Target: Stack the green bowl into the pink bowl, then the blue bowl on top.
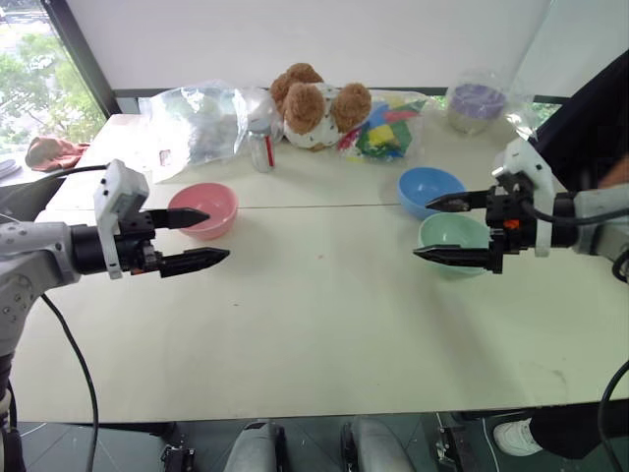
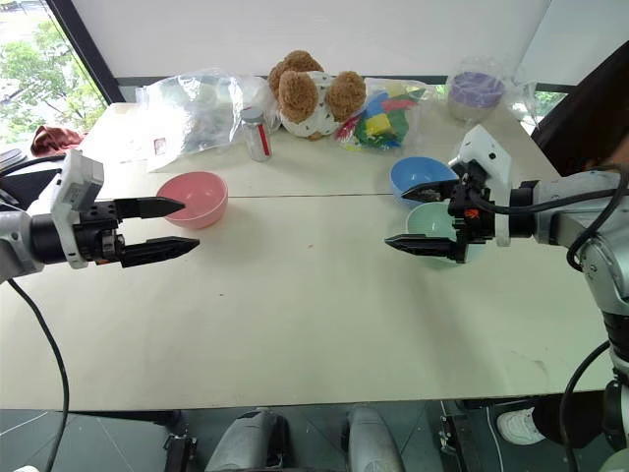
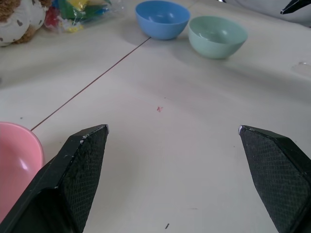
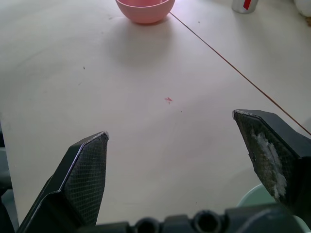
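Spanning the table (image 1: 314,334), a thin seam (image 1: 324,206) serves as the landmark. The pink bowl (image 1: 204,208) sits on it at the left; the blue bowl (image 1: 429,189) touches it at the right, with the green bowl (image 1: 450,236) just nearer. Bare tabletop lies between. The left gripper (image 1: 202,238) and right gripper (image 1: 444,228) hover with jaws spread wide, holding nothing.

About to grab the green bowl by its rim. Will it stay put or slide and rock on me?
The green bowl looks like thin smooth plastic, so probably light and stiff. Its rounded underside on the smooth table suggests it may rock or skid if nudged. The glossy wall could slip between the fingers.
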